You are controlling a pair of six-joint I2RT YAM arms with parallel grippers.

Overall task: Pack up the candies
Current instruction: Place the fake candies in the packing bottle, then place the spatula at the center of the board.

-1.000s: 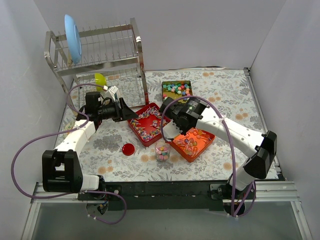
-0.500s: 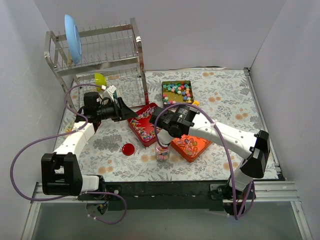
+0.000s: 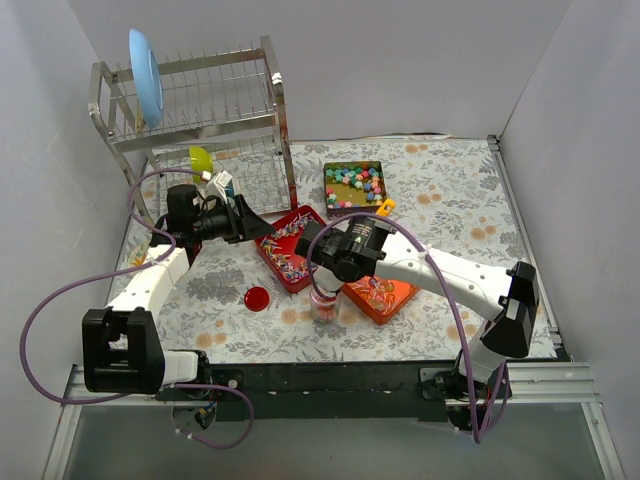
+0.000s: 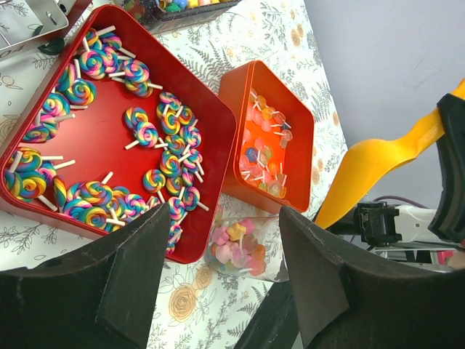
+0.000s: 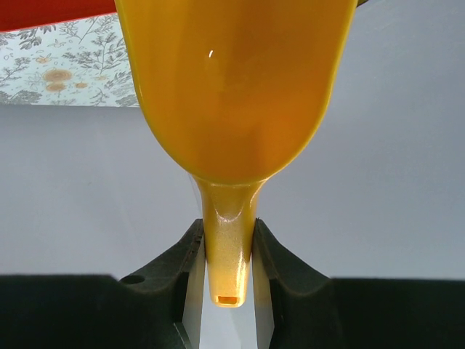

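**Scoop swings off the orange tray and onto the jar**

Within the last second the right arm [image 3: 440, 268] has swung toward 9 o'clock. It has left the orange tray [image 3: 378, 316] it stood over and now has its wrist directly above the jar [image 3: 323, 308] in the top view. The right jaws are clamped narrow on the handle of the yellow scoop [image 5: 229, 94]. That wrist camera sees mostly wall past the bowl, so the scoop is tipped well over. No sweet shows on the bowl face turned to the camera. I judge this to be the pour, with a scoopful from the orange tray going, or just gone, into the jar.

The left arm [image 3: 150, 278] has hardly moved. The left jaws stand wide, holding nothing, above the red tray [image 4: 80, 153] at the jar's 11 o'clock.

The candies [image 4: 234, 251] already packed part-fill the jar. The rest lie loose:
- swirl lollipops in the red tray
- wrapped ones in the orange tray
- pastel pieces in the dark tray [image 3: 353, 164] at the jar's 1 o'clock

The lid [image 3: 257, 297] lies on the worktop [image 3: 450, 190] at the jar's 9 o'clock, so packing looks unfinished.
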